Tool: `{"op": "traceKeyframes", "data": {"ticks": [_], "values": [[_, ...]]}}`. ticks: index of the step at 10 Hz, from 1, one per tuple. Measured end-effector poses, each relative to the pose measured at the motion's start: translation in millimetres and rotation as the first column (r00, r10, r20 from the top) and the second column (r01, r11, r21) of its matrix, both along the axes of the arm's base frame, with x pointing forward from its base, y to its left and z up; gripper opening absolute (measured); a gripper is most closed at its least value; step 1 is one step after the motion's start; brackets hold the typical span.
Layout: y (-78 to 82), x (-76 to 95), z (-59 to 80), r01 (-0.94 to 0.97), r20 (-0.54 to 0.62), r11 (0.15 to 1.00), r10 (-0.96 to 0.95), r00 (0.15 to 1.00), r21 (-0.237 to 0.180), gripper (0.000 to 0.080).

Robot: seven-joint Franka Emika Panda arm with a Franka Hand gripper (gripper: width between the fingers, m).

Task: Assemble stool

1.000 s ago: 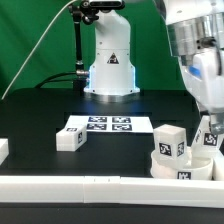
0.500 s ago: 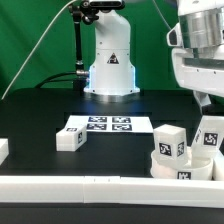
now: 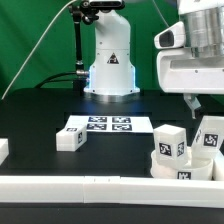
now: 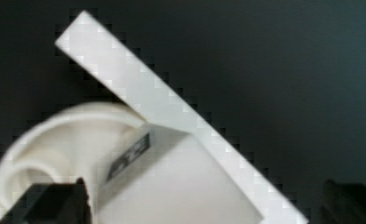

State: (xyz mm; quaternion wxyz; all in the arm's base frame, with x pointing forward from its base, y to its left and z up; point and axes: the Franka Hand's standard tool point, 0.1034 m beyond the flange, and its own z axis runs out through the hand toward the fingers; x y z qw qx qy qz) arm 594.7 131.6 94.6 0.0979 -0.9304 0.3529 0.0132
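The round white seat (image 3: 184,166) lies at the exterior view's lower right, with two blocky tagged legs in it, one nearer (image 3: 170,142) and one leaning at the right edge (image 3: 211,134). A third leg (image 3: 68,140) lies on the table beside the marker board (image 3: 108,125). My gripper (image 3: 197,104) hangs open and empty above the right-hand leg, clear of it. In the wrist view my dark fingertips (image 4: 52,203) stand wide apart, with that leg (image 4: 171,165) and the curved seat rim (image 4: 59,135) below them.
A long white rail (image 3: 90,186) runs along the front of the table. A small white block (image 3: 3,150) sits at the left edge. The robot base (image 3: 110,62) stands at the back behind the marker board.
My gripper has let go of the right-hand leg and turned, opening wider. The leg stays leaning in the seat.
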Motion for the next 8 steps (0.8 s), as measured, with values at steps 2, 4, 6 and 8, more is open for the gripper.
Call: {"op": "traceKeyframes", "data": {"ticks": [2, 4, 6, 8], "values": [[0.1, -0.2, -0.6, -0.176, 0.033, 0.984, 0.176, 0.984, -0.011, 0.0649], [0.4, -0.2, -0.3, -0.284, 0.053, 0.959, 0.285, 0.957, -0.02, 0.0649], [-0.9, -0.1, -0.7, -0.399, 0.073, 0.916, 0.401, 0.913, -0.035, 0.0649], [-2.1, 0.1, -0.9, -0.503, 0.089, 0.863, 0.506, 0.858, -0.052, 0.0649]]}}
